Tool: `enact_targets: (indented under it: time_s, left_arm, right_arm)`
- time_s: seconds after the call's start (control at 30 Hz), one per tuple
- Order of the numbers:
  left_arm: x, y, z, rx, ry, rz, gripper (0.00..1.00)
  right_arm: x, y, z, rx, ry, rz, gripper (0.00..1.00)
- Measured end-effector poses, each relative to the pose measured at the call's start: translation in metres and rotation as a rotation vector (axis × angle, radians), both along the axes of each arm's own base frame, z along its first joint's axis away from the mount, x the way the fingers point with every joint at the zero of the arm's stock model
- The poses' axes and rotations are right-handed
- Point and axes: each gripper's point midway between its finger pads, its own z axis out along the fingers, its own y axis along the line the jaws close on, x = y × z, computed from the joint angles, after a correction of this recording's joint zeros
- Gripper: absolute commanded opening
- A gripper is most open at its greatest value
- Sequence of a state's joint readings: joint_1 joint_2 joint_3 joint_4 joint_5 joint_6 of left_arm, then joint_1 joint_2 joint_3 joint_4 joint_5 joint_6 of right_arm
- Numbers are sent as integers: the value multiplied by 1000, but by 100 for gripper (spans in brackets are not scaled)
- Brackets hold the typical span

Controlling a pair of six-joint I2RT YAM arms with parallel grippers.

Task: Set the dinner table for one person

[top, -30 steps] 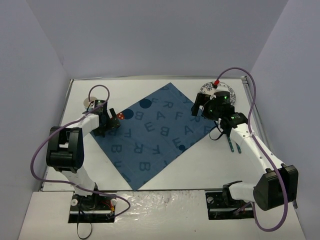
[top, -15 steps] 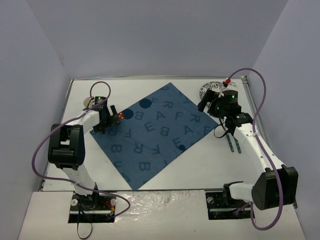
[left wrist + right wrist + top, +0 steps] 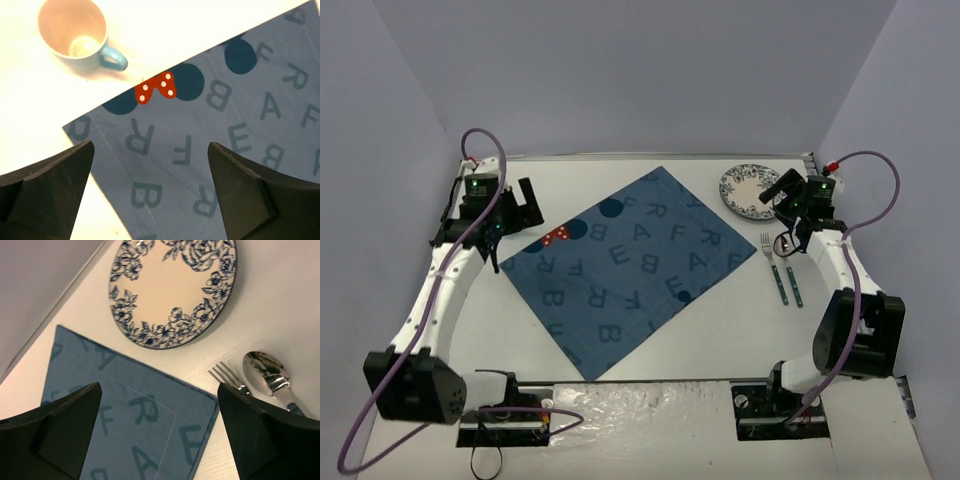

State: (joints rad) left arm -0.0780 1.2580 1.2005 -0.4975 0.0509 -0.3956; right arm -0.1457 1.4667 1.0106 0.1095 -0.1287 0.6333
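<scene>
The white dinner table [image 3: 720, 330] carries a blue lettered placemat [image 3: 630, 265] lying diagonally at its middle. A floral-rimmed plate [image 3: 748, 188] sits off the mat's right corner, with a fork [image 3: 773, 268] and spoon [image 3: 790, 265] side by side below it. My left gripper [image 3: 513, 208] hovers open over the bare table behind the mat's left corner [image 3: 150, 170], nothing between its fingers. A pale mug with a blue handle [image 3: 75, 32] stands just beyond that corner. My right gripper [image 3: 782, 190] hangs open above the plate's right edge, near the fork [image 3: 227, 375] and spoon [image 3: 265, 371].
Grey walls close in the table at the back and both sides. A red dotted bow [image 3: 157, 87] is printed on the mat near its left corner. Purple cables loop off both arms. In the top view the left arm hides the mug.
Both arms have drawn back from the placemat: the left gripper up toward the far left corner, the right gripper rightward past the plate. The fork and spoon now show fully. Both grippers stayed open.
</scene>
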Motion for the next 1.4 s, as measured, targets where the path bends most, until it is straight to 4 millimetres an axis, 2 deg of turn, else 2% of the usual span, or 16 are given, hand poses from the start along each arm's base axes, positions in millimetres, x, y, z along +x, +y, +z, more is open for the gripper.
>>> enact_targets:
  time_s: [0.07, 0.13, 0.33, 0.43, 0.6, 0.73, 0.97, 1.1, 1.23, 1.3, 1.33, 1.4]
  left_arm:
    - [-14, 1, 7, 13, -24, -15, 97]
    - [-26, 3, -1, 31, -7, -28, 97]
    - [-49, 3, -64, 68, 136, -68, 97]
    - [-54, 1, -80, 84, 161, -91, 97]
    - [-51, 1, -81, 104, 145, -106, 97]
    - [-48, 1, -79, 108, 132, -109, 97]
    - [-47, 1, -78, 112, 128, -109, 97]
    - [-46, 2, -79, 113, 130, -108, 97]
    - [-46, 2, -79, 114, 130, -107, 97]
    - [-46, 2, -79, 115, 130, -106, 97]
    - [-46, 2, -79, 115, 130, -105, 97]
    - [-46, 2, -79, 116, 130, -105, 97]
  right_arm:
    - [10, -12, -15, 20, 28, -26, 95]
    - [21, -23, -29, 36, 44, -46, 94]
    - [42, -51, -65, 76, 91, -82, 92]
    - [51, -62, -80, 88, 108, -92, 90]
    - [66, -74, -103, 111, 120, -87, 83]
    - [77, -73, -122, 142, 119, -49, 76]
    - [99, -65, -123, 184, 49, 29, 66]
    - [108, -62, -125, 202, 19, 60, 54]
    - [110, -63, -132, 206, 20, 63, 21]
    - [109, -64, -138, 206, 27, 60, 11]
    - [110, -65, -140, 211, 25, 62, 3]
    - [110, -64, -141, 226, 20, 63, 0]
